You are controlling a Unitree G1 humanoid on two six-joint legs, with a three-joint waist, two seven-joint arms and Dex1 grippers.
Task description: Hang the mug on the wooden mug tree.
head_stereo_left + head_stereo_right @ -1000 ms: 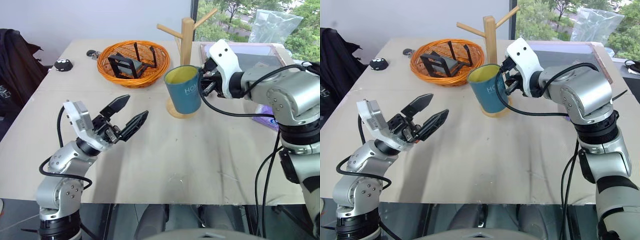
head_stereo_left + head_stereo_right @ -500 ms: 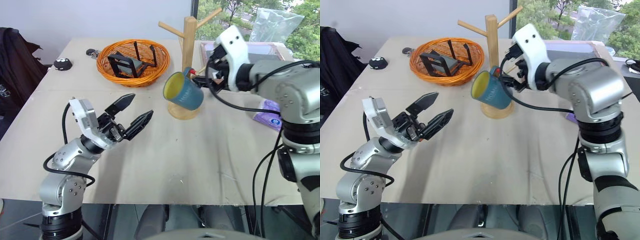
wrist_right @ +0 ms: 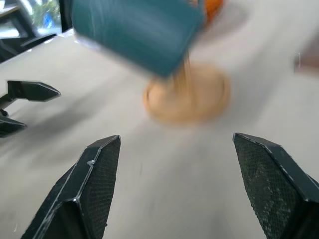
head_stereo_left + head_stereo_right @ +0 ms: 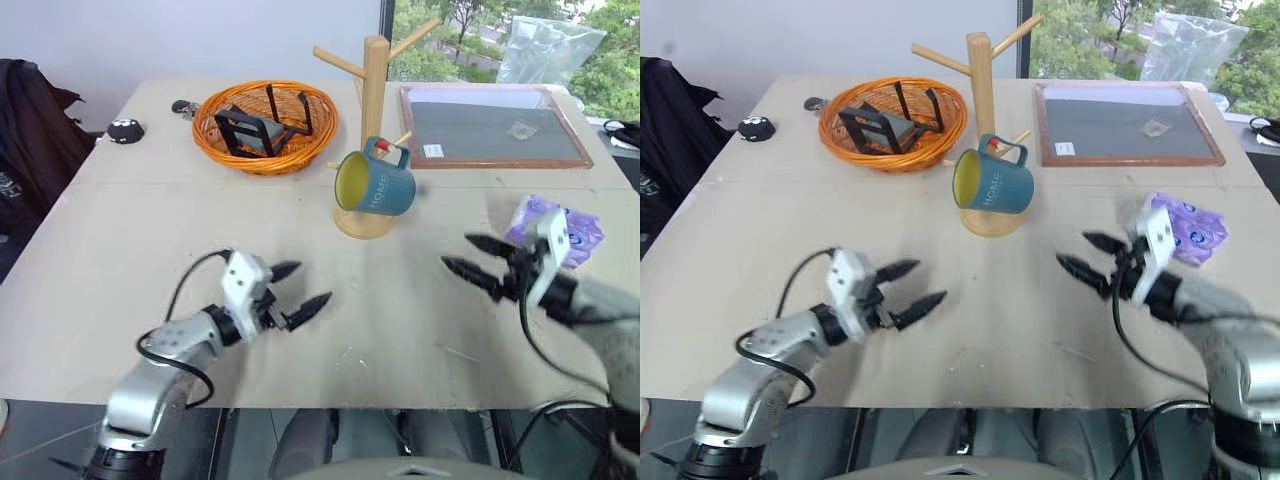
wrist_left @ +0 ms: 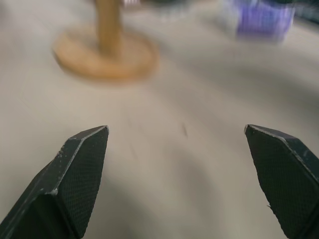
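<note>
Mug (image 4: 375,184) hung by its handle on mug tree (image 4: 373,110) — both grippers' fingers (image 4: 310,302) wide, empty, low over bench (image 4: 400,300)

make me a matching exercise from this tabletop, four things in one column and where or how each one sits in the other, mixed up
Things:
1. mug
2. orange wicker basket
3. framed board
4. purple packet

Places or states:
A. lies flat at the far right side of the table
B. hangs by its handle on a red-tipped peg of the wooden mug tree, tilted
C. lies just beyond the open right gripper
D. sits left of the wooden mug tree, holding black items

Pairs: 1-B, 2-D, 3-A, 4-C
</note>
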